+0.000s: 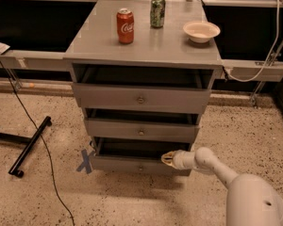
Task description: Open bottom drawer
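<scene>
- Grey wooden bottom drawer (122, 164) sits lowest in the cabinet (141, 46), near the floor, its front slightly out.
- The gripper (169, 159) is at its upper right edge; grasping or released, I cannot tell.
- Probably rigid and light-sliding; hold the knob (140, 167) or top lip.

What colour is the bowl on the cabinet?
The bowl is cream, clearest in the camera view; the tool is at the bottom drawer.

End effector (168, 159) at bottom drawer (127, 164) front's top edge, right of centre. Middle drawer (140, 131) overhangs close above. Floor (132, 197) ahead free; black stand leg (30, 146) well left.
</scene>
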`<action>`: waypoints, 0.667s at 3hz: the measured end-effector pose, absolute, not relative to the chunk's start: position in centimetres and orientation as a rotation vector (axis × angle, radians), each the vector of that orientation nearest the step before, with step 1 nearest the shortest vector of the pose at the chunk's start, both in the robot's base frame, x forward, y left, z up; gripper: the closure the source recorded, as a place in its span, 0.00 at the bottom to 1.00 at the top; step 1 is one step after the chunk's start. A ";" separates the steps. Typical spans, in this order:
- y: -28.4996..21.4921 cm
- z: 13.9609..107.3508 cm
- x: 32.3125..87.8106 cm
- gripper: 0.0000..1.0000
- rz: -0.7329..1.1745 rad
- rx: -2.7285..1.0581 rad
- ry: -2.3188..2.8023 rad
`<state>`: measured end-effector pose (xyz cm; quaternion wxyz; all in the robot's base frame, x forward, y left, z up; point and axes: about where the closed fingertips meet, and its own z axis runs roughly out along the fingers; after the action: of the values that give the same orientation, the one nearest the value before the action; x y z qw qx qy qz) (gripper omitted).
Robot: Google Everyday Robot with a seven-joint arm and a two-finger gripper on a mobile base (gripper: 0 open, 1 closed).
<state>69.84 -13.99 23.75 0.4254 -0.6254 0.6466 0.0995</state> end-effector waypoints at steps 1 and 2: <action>-14.0 23.2 71.2 1.00 0.251 -1.548 1.609; -13.9 22.7 72.5 1.00 0.257 -1.538 1.603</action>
<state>72.51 -13.85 22.70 0.4374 -0.6183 0.6447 0.1033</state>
